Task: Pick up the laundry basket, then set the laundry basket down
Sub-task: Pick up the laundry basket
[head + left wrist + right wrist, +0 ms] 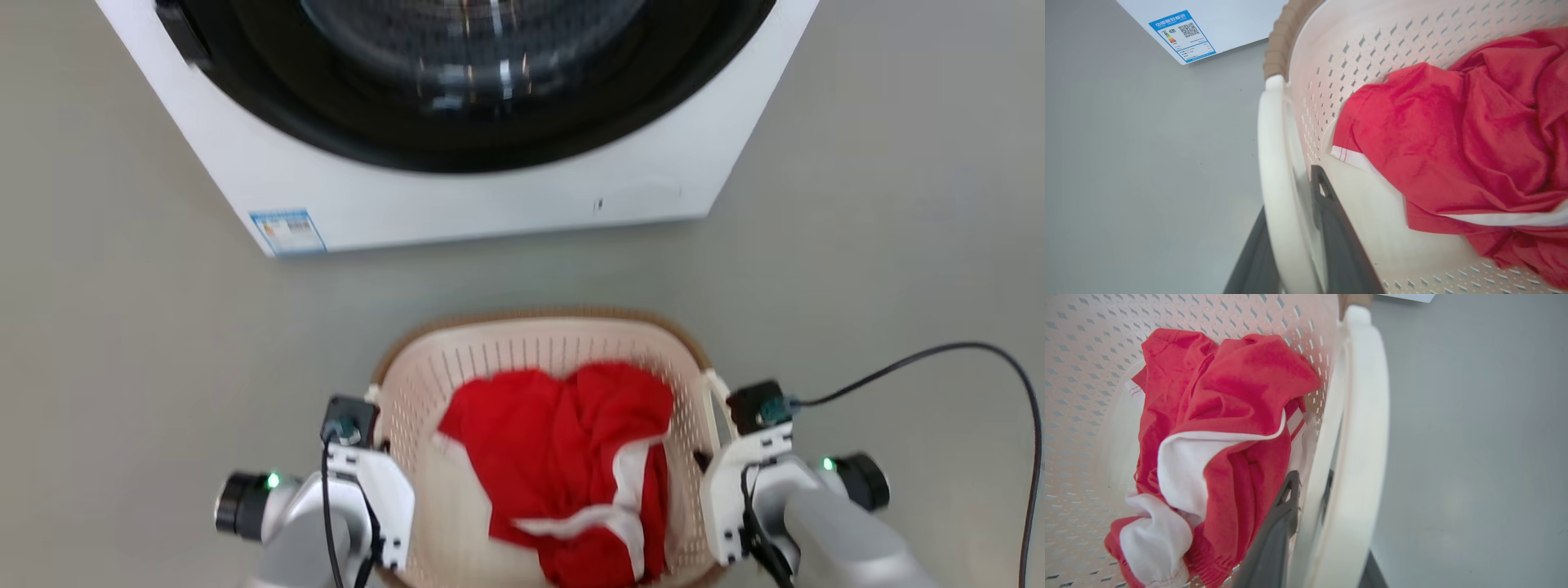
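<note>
1. The laundry basket [506, 351] sat low in my head view, in front of the washing machine [457, 196] and a little apart from it, over the grey floor [122, 327]; I could not tell whether its base was resting on that floor or just clear of it.
2. A crumpled red and white garment [563, 433] lay inside it, heaped toward the right wall.
3. The left claw [1290, 196] was clamped on the left handle [1274, 163]; one of its dark fingers [1331, 228] stood inside the basket wall and the other outside, with the white loop pinched between them.
4. The right claw [1327, 514] gripped the right handle [1363, 416] the same way, one finger inside the wall and one outside.
5. The relation that mattered: the basket lay directly between the two claws, its handles on opposite sides along the line from left arm to right arm; neither arm was nearer, so the load was shared.
6. My judgement was that the next move, up or down, called for both arms travelling together and level; if one led, the basket would tilt toward the other side, and the garment might slide.
7. The loops looked thin and smooth; a slip within either grip seemed the chief risk.
</note>
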Controlling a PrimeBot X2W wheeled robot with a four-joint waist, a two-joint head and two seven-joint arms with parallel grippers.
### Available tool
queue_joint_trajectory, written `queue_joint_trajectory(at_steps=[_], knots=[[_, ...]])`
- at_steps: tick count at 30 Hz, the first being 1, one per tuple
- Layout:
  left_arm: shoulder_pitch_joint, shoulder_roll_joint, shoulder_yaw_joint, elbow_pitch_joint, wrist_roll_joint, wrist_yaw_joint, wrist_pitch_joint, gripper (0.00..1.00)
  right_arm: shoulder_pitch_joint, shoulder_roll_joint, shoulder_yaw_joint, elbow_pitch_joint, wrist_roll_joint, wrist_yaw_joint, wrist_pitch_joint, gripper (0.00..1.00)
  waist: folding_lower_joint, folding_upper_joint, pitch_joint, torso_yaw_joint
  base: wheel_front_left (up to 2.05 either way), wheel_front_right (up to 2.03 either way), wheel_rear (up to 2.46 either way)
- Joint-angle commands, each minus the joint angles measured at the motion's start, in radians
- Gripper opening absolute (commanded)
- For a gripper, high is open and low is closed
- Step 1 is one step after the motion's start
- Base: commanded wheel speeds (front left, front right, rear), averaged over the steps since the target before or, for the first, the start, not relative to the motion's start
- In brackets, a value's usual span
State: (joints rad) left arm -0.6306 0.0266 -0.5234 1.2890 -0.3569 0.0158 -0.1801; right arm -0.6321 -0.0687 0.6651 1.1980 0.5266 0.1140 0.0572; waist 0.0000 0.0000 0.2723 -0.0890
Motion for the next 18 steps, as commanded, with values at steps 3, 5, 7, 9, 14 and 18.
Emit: queue_joint_trajectory(at_steps=[3,5,7,9,14,18], knots=[[0.045,0.024,-0.025,-0.038,-0.027,-0.002,0.012,0.0,0.053,0.018,0.046,-0.012,0.02,0.017,0.016,0.0,0.0,0.0,-0.101,0.006,0.0,0.0,0.0],[0.057,0.024,-0.036,-0.043,-0.035,0.0,0.016,0.0,0.062,0.018,0.052,-0.011,0.027,0.017,0.021,0.0,0.0,0.0,-0.114,0.007,0.0,0.0,0.0],[0.089,0.024,-0.079,-0.056,-0.053,0.01,0.033,0.0,0.086,0.018,0.068,-0.011,0.045,0.017,0.033,0.0,0.0,0.0,-0.147,0.015,0.0,0.0,0.0],[0.099,0.024,-0.095,-0.061,-0.057,0.013,0.039,0.0,0.094,0.018,0.073,-0.011,0.052,0.017,0.038,0.0,0.0,0.0,-0.156,0.018,0.0,0.0,0.0],[0.131,0.024,-0.141,-0.095,-0.117,0.039,0.061,0.0,0.108,0.018,0.102,-0.008,0.067,0.017,0.059,0.0,0.0,0.0,-0.185,0.03,0.0,0.0,0.0],[0.148,0.024,-0.182,-0.11,-0.159,0.053,0.069,0.0,0.123,0.019,0.126,-0.027,0.086,0.017,0.075,0.0,0.0,0.0,-0.211,0.033,0.0,0.0,0.0]])
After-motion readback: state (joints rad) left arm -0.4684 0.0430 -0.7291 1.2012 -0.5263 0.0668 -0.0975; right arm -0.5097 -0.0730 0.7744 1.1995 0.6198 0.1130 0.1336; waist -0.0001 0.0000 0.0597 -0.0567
